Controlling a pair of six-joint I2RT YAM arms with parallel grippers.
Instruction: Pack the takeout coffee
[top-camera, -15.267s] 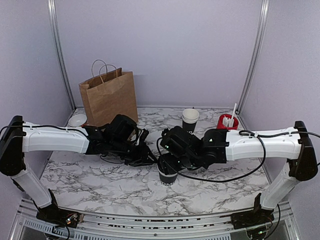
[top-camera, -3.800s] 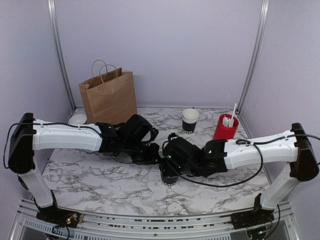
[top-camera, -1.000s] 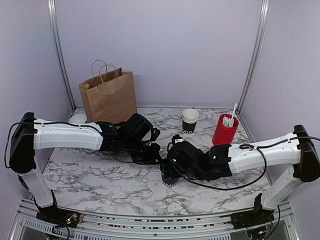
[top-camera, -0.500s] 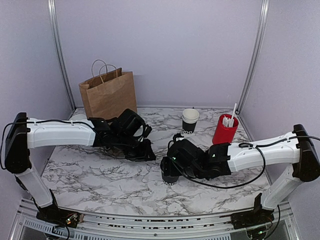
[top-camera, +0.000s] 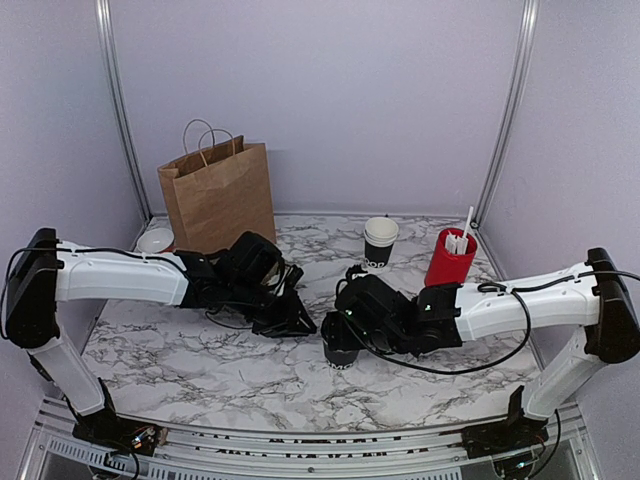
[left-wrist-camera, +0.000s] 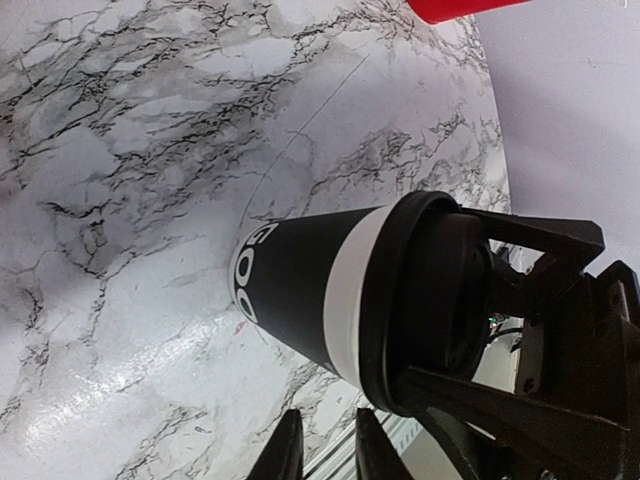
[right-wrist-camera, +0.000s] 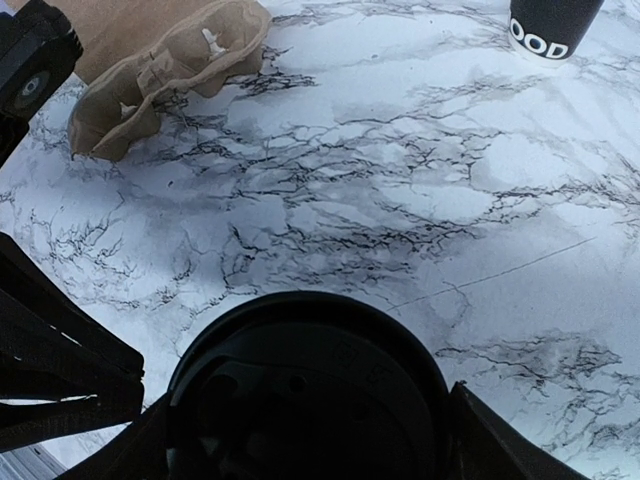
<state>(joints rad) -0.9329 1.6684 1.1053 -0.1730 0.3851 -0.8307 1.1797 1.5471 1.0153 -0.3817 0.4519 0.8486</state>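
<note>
Cup (left-wrist-camera: 290, 290) in pinch of right claw (top-camera: 340, 335); left claw (left-wrist-camera: 328, 445), tips almost together, now farther back.

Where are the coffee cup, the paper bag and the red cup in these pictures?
coffee cup (left-wrist-camera: 290, 290): left wrist view, on its black side wall, between the lettering and the white band.
paper bag (top-camera: 218, 200): top external view, on its front face.
red cup (top-camera: 447, 262): top external view, on its red side.

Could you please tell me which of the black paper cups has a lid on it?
The cup held by the right end effector, front centre, has a black lid. The stacked cups at the back are open-topped.
</note>
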